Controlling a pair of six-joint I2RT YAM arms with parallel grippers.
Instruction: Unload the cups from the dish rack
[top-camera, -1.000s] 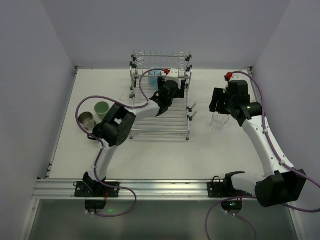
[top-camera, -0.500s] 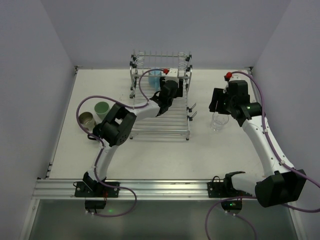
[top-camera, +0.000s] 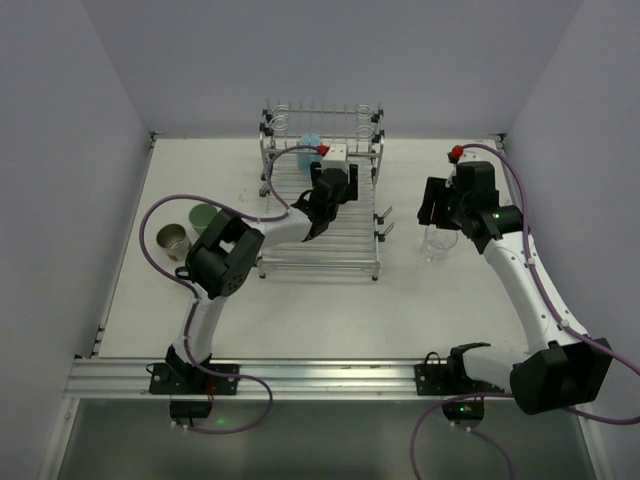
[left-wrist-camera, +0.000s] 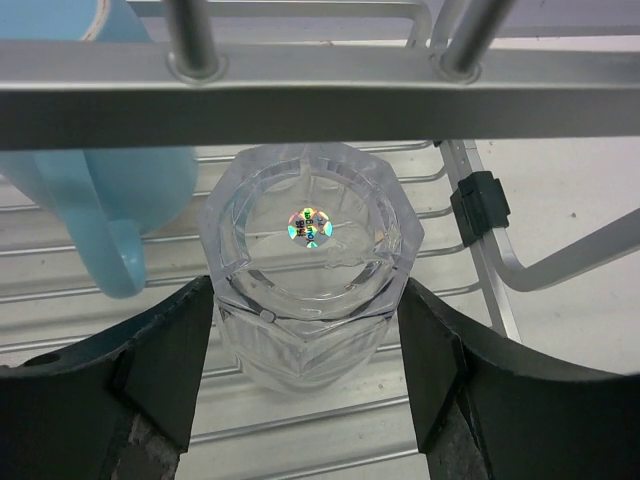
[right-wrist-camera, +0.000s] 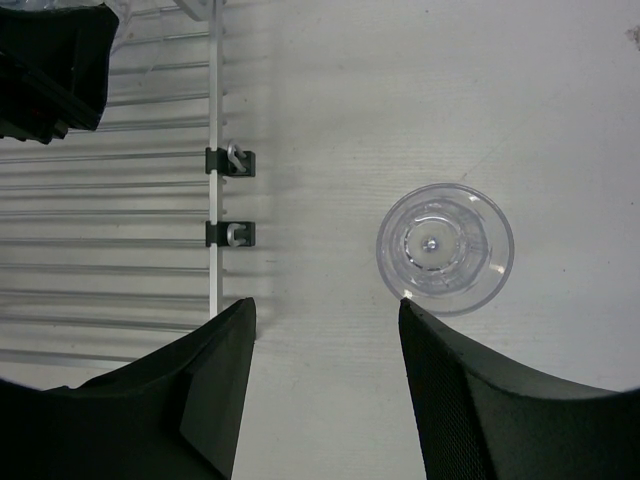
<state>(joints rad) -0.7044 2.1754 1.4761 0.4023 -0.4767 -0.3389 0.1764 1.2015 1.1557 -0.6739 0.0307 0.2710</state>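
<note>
The chrome dish rack (top-camera: 320, 215) stands at the table's middle back. My left gripper (top-camera: 333, 172) reaches into it. In the left wrist view its jaws (left-wrist-camera: 307, 310) are closed on the sides of an upside-down clear faceted tumbler (left-wrist-camera: 310, 250). A light blue cup (left-wrist-camera: 90, 130) with a handle sits just left of it, also visible from above (top-camera: 310, 143). My right gripper (top-camera: 437, 207) hovers open and empty (right-wrist-camera: 325, 310) over the table, near a second clear tumbler (right-wrist-camera: 445, 248) standing upright (top-camera: 438, 243).
A pale green cup (top-camera: 205, 214) and a metallic cup (top-camera: 172, 238) stand on the table left of the rack. The rack's back rail (left-wrist-camera: 320, 95) crosses just above the left gripper. The rack's right edge with two black clips (right-wrist-camera: 228, 160) lies left of the right gripper.
My left gripper has moved slightly left and toward the front, and its jaws have closed on the tumbler. The right arm has not moved.
</note>
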